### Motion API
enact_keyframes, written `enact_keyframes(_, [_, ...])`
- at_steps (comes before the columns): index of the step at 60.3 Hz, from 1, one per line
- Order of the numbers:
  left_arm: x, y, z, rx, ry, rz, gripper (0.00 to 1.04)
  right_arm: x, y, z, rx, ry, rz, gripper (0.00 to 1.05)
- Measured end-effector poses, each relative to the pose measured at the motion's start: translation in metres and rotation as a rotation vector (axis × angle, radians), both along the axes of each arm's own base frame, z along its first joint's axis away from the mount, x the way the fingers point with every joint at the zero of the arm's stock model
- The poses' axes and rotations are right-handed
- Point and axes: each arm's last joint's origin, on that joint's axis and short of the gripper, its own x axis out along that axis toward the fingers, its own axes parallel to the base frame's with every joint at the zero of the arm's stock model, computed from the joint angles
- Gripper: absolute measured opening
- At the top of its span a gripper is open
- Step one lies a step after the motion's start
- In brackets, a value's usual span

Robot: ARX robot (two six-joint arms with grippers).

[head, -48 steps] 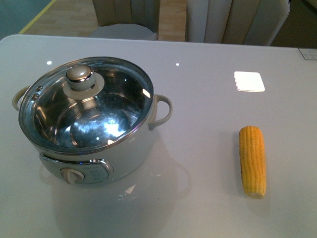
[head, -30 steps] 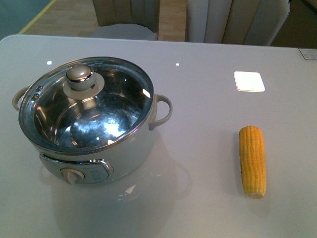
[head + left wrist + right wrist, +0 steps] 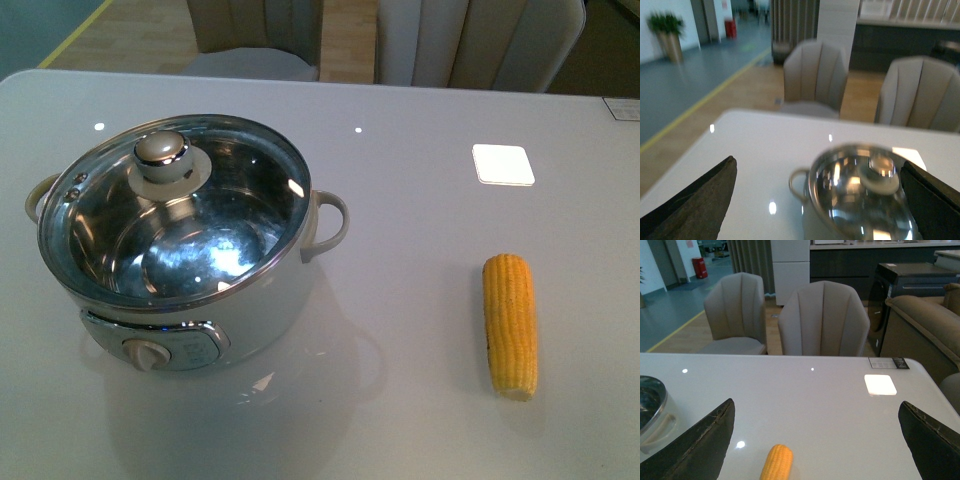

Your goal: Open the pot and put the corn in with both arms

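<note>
Glossy white tabletop fills the front view. In the left half of the frame sits the pot, round and white, with a shiny steel bowl, a cream loop handle on each side and a control dial facing me at the lower left. A glass lid rests on its rim, so the pot is closed. The lid's knob stands toward the upper left of the lid. At the right of the frame, well apart from the pot, the corn lies flat on the tabletop. It is a bare yellow-orange cob pointing lengthwise away from me, pale cut end nearest. Neither of my arms appears in this view.

My left tool is spread wide and empty. Its wrist view shows the lidded pot, blurred, between its two dark fingers. I judge it is lined up there because the lid must come off first. My right tool is likewise spread wide and holds nothing, and the corn's end shows between its fingers. That pairing suits the layout, since each arm faces the thing on its own side. Nothing of the task is done yet. Next, I expect, the left tool has to pinch the small rounded knob, which looks smooth and could slip.
</note>
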Motion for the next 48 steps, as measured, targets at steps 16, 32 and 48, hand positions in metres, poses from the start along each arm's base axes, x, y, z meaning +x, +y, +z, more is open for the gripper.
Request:
enact_keyframes(16, [0.040,-0.011,0.027,-0.005,-0.062,-0.072,0.98,0.000,0.000,0.000,0.000,0.000,0.000,0.96])
enact_keyframes(32, [0.123,-0.043,0.005,0.037,-0.074,-0.196,0.98,0.000,0.000,0.000,0.000,0.000,0.000,0.96])
enact_keyframes(48, [0.185,-0.066,-0.036,0.070,-0.005,-0.234,0.98,0.000,0.000,0.000,0.000,0.000,0.000,0.96])
